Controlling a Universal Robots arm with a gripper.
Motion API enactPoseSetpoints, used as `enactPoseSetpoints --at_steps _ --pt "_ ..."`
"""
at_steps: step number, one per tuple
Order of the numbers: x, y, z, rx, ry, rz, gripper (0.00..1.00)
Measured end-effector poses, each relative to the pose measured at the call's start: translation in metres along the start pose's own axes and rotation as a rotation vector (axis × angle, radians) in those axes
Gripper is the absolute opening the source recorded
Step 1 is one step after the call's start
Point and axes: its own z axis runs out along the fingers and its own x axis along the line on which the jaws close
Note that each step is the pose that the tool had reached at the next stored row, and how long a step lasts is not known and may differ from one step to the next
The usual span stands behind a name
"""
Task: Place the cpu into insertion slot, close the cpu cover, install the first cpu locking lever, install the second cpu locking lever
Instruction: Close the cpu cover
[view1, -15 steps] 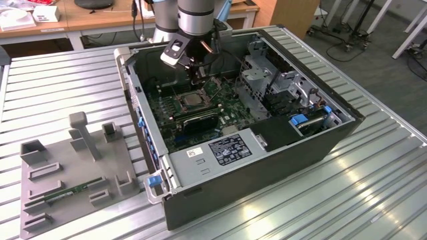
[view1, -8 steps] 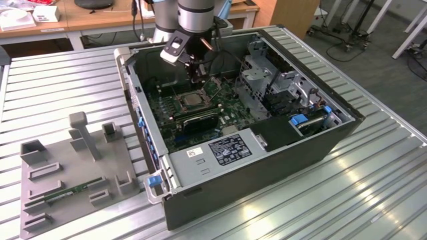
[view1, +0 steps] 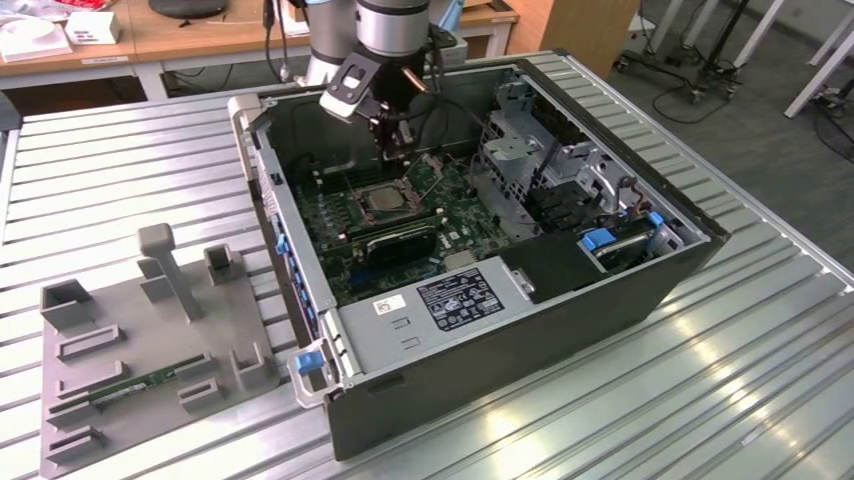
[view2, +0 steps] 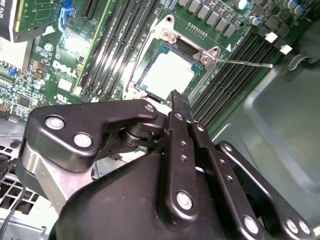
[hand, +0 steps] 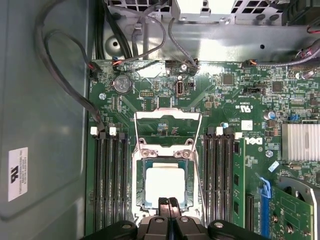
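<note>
In the exterior view the gripper (view1: 391, 150) reaches down into an open computer case (view1: 534, 345) lying on a slatted metal table (view1: 694, 400), and hangs just above the motherboard. The cpu (view1: 388, 198) is a pale square on the board close below the fingertips, and the white-labelled power supply (view1: 454, 300) sits nearer the case's front edge. On the exterior view's left, a grey fixture tray (view1: 80, 430) carries a memory stick (view1: 134, 385). In the second wrist view the gripper (view2: 177, 97) has its fingers pressed together with nothing between them, their tip over the near edge of the cpu (view2: 167, 75), and a thin locking lever (view2: 245, 63) sticks out sideways from the socket. In the first wrist view the cpu (hand: 167, 182) lies seated in the insertion slot (hand: 142, 176). The cpu cover (hand: 167, 116) is swung open beyond it, green board showing through its cutout. The clenched gripper (hand: 168, 201) is at the chip's near edge, and long black memory slots (hand: 107, 185) flank the socket.
</note>
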Motion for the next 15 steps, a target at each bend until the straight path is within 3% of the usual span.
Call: enactPoseSetpoints --at_steps 5,15 --pt "0.0001 0.0002 -0.0058 0.0000 0.0013 0.000 0.11" --pt "0.0001 0.0003 -0.0084 0.0001 0.0014 0.000 0.11"
